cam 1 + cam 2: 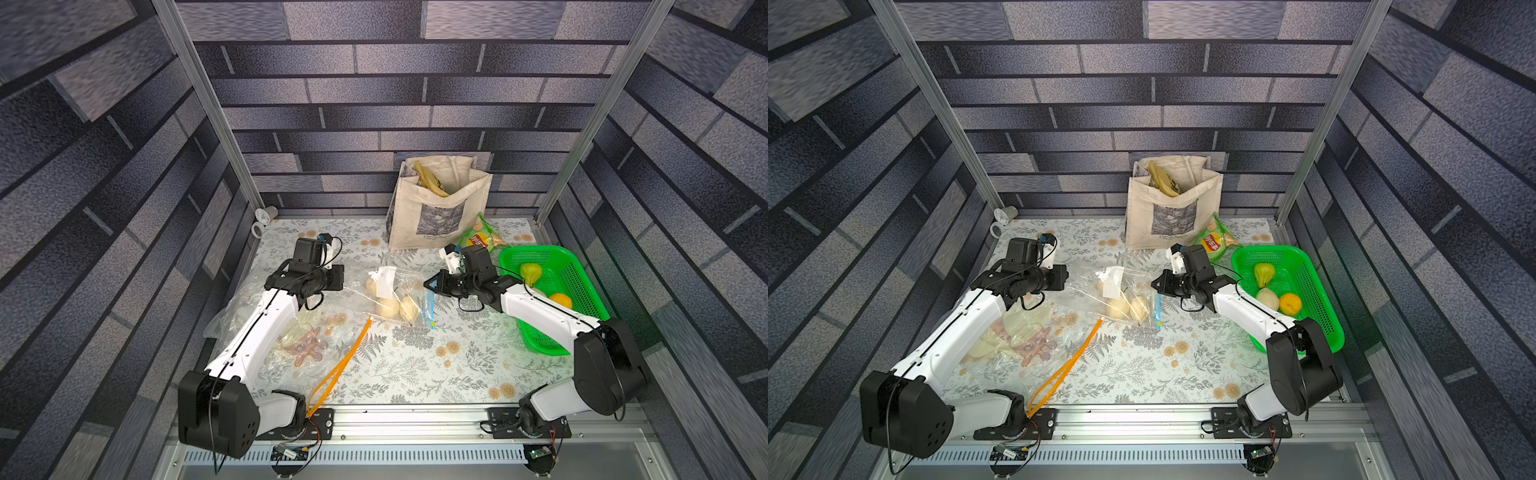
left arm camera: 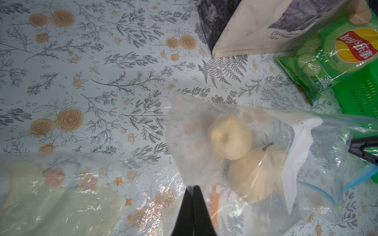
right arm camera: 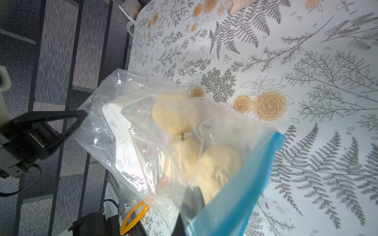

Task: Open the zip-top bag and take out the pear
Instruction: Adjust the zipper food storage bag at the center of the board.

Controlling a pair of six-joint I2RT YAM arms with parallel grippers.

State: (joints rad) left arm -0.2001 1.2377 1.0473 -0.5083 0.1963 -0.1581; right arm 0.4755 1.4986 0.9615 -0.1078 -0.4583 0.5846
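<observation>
The clear zip-top bag (image 1: 388,286) (image 1: 1121,286) is held up above mid-table, its blue zip strip (image 1: 430,309) (image 3: 245,183) at the right end. Three pale pears lie inside it: one pear (image 2: 229,140) near the closed end and two (image 1: 388,307) (image 1: 409,309) by the zip. My left gripper (image 1: 344,278) (image 2: 193,187) is shut on the bag's film at the closed end. The right gripper (image 1: 427,284) (image 3: 193,191) is shut on the film at the zip edge, its fingertips seen through the plastic. The bag hangs stretched between both grippers.
A green basket (image 1: 540,249) at the right holds a green pear, a pale pear and an orange. A canvas tote (image 1: 436,208) and a chips packet (image 1: 478,239) stand behind. Another clear bag (image 1: 299,345) with an orange zip strip (image 1: 340,365) lies under my left arm.
</observation>
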